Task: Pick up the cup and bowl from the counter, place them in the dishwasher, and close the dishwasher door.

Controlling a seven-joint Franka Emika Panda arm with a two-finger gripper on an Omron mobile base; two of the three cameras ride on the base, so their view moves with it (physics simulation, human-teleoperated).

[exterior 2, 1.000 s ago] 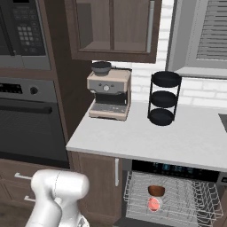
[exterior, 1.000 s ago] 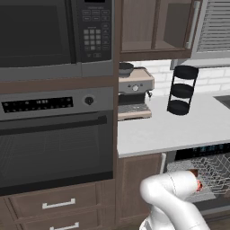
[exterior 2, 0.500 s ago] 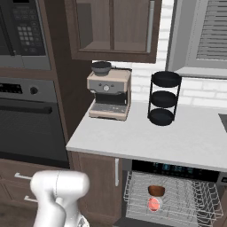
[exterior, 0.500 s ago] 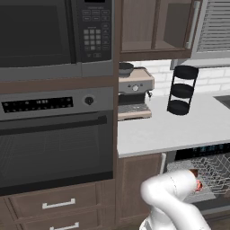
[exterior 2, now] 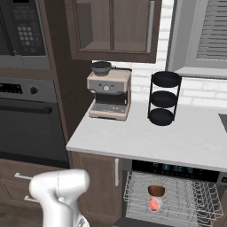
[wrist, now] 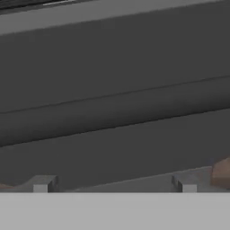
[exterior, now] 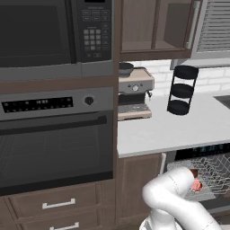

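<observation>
The dishwasher (exterior 2: 174, 169) under the counter (exterior 2: 177, 137) stands open, its grey wire rack (exterior 2: 195, 197) pulled out. In the rack lie a brown bowl (exterior 2: 156, 190) and, just in front of it, a red cup (exterior 2: 154, 204); both also peek past my arm in the left base view, bowl (exterior: 194, 172) and cup (exterior: 197, 184). My arm bends down low in front of the cabinets. In the hand view my gripper (wrist: 113, 185) is open, fingertips (wrist: 42, 184) wide apart and empty, close to a flat dark grey panel (wrist: 117, 67) with a rounded bar across it, apparently the dishwasher door.
A beige espresso machine (exterior 2: 109, 95) and a black three-tier stand (exterior 2: 163, 98) sit at the back of the counter. A black-glass wall oven (exterior: 54, 139) with a microwave (exterior: 45, 31) above fills the left. Wood drawers (exterior: 58, 204) lie below the oven.
</observation>
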